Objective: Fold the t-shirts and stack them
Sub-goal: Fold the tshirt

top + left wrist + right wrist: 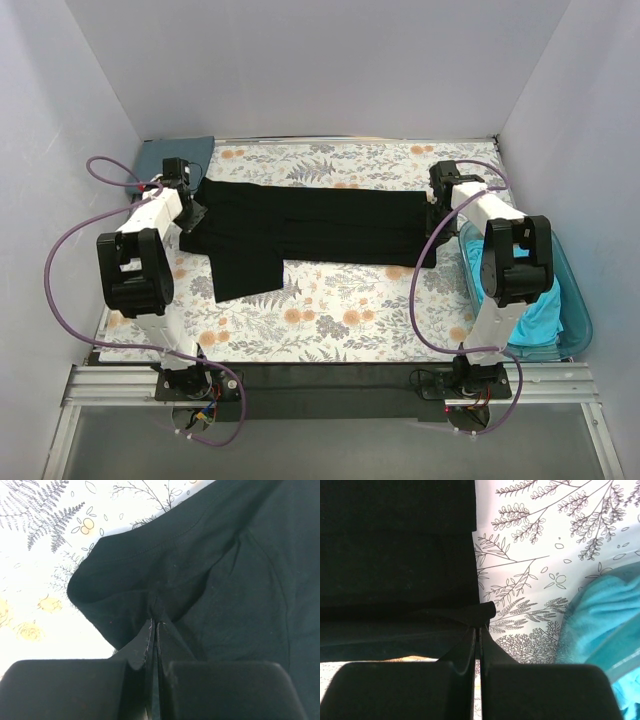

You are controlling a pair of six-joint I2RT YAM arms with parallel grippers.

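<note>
While the blue-grey tee (172, 155) lies at the far left corner, the left tool (192, 215) pinches the black tee (310, 225), which looks part-folded across the surface (330, 320). The right tool (437, 205) clamps its other end. The turquoise tee (535, 312) sits in the tub (578, 315), and nothing is stacked yet.

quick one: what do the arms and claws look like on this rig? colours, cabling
Both are white links with black joint housings: left arm, right arm. A purple cable loops loosely from base to wrist on each. Left claw and right claw have matte black, blocky fingers. No markings visible.
</note>
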